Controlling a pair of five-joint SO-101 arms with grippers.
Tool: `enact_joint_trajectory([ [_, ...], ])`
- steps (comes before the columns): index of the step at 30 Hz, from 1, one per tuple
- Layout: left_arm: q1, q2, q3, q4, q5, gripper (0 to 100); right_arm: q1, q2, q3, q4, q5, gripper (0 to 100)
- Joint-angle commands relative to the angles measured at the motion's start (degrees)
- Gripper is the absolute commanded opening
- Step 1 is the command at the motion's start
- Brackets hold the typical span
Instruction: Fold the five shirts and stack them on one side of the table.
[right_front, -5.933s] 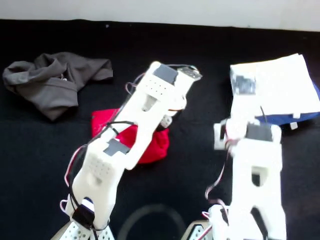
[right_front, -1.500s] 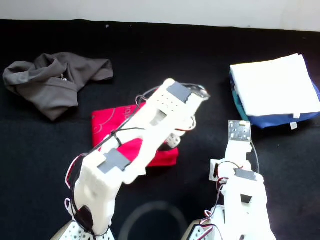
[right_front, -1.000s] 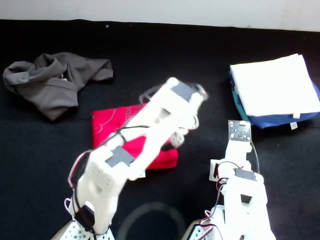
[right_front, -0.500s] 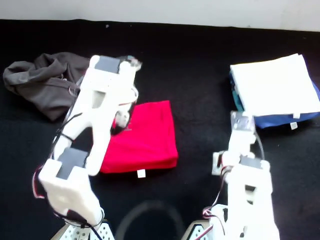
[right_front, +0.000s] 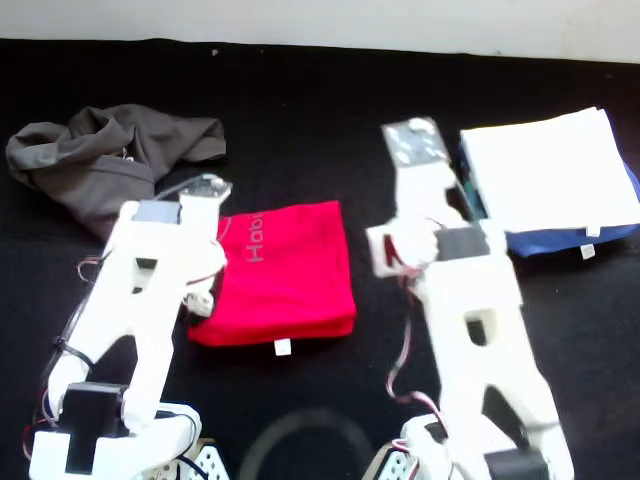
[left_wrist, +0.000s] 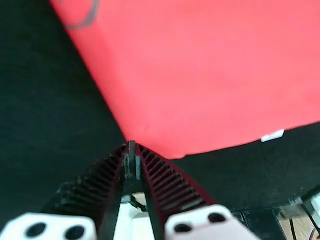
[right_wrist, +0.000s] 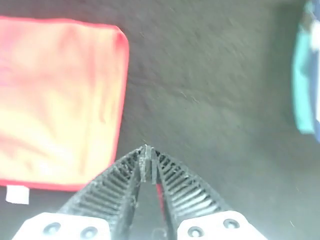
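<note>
A folded red shirt (right_front: 285, 270) lies flat in the middle of the black table, with a small white label (right_front: 283, 347) at its near edge. My left gripper (right_front: 203, 305) is shut with nothing between its fingers. In the left wrist view the left gripper (left_wrist: 131, 147) has its tips at the near left corner of the red shirt (left_wrist: 200, 75). My right gripper (right_front: 381, 262) is also shut and holds nothing. In the right wrist view the right gripper (right_wrist: 146, 150) is over bare table just right of the red shirt (right_wrist: 55, 100).
At the back right is a stack with a folded white shirt (right_front: 550, 170) on top, a blue one (right_front: 570, 238) beneath and a teal edge (right_wrist: 305, 90). A crumpled grey shirt (right_front: 100, 165) lies at the back left. The black table (right_front: 330, 110) is open behind the red shirt.
The left arm swung off the red shirt to its left side and came down at the near left corner. The right arm shifted left from near the stack to beside the shirt.
</note>
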Motion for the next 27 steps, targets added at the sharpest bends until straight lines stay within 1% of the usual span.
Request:
enact_joint_trajectory([
  [1, -0.75, -2.15, 3.21, -4.84, -0.70, 1, -5.14, 11.82, -12.00, 0.04, -3.43, 0.6],
  [3, -0.75, -2.15, 4.97, -8.00, -2.64, 1, -6.73, 19.21, -18.07, 0.04, -4.13, 0.6],
  [5, -0.75, -2.15, 6.11, -9.93, -3.08, 1, -7.52, 25.80, -24.31, 0.13, -5.63, 0.6],
  [8, -0.75, -2.15, 6.64, -10.37, -3.08, 1, -7.60, 33.80, -34.24, 0.48, -9.67, 0.6],
  [10, -0.75, -2.15, 6.64, -10.37, -3.08, 1, -7.60, 38.46, -38.37, 0.57, -10.64, 0.6],
  [15, -0.75, -2.15, 6.73, -10.37, -2.99, 1, -7.08, 50.07, -40.66, 0.31, -10.46, 0.6],
  [21, -0.75, -2.15, 6.73, -10.11, -3.08, 1, -4.26, 59.82, -44.53, -2.24, -10.46, 0.6],
  [23, -0.75, -2.15, 6.73, -10.11, -3.16, 1, -2.95, 61.58, -47.34, -1.80, -10.46, 0.6],
  [27, -0.75, -2.68, 6.02, -10.02, -3.16, 1, -0.75, 61.93, -53.93, 3.82, -10.46, 0.6],
])
